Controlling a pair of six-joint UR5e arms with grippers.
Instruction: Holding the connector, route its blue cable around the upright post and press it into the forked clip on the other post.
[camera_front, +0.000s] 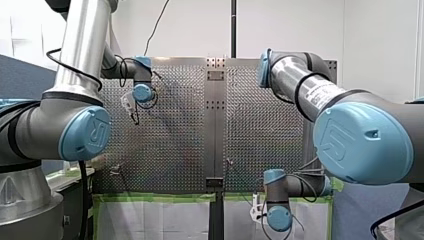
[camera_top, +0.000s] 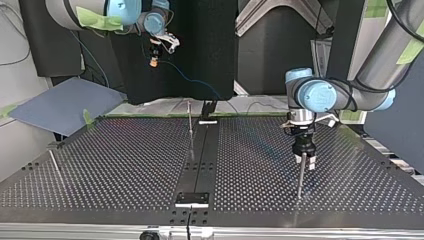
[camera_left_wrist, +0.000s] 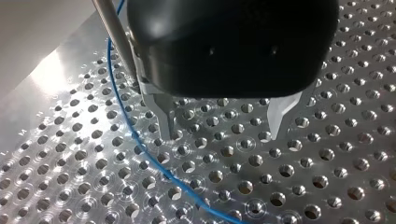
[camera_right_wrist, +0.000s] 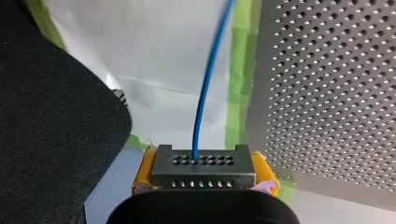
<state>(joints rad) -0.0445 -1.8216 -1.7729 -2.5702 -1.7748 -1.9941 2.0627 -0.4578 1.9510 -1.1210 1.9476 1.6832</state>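
Note:
My right gripper (camera_right_wrist: 204, 181) is shut with its yellow pads on the dark grey connector (camera_right_wrist: 203, 164), held off the plate's edge; it also shows high at the top view's left (camera_top: 154, 56). The blue cable (camera_right_wrist: 209, 84) leaves the connector and sags toward the table's far edge (camera_top: 196, 82). My left gripper (camera_left_wrist: 224, 122) hovers just over the perforated plate, open, with nothing between its metal fingers. A slim upright post (camera_left_wrist: 111, 29) stands right beside it, also seen in the top view (camera_top: 300, 176). The blue cable (camera_left_wrist: 140, 144) lies on the plate past that post.
A thin post (camera_top: 190, 122) stands by the dark centre strip (camera_top: 200, 160). Another short post (camera_top: 55, 166) leans at the top view's left. Green tape edges the table (camera_front: 165, 197). A blue sheet (camera_top: 60, 102) lies off the plate.

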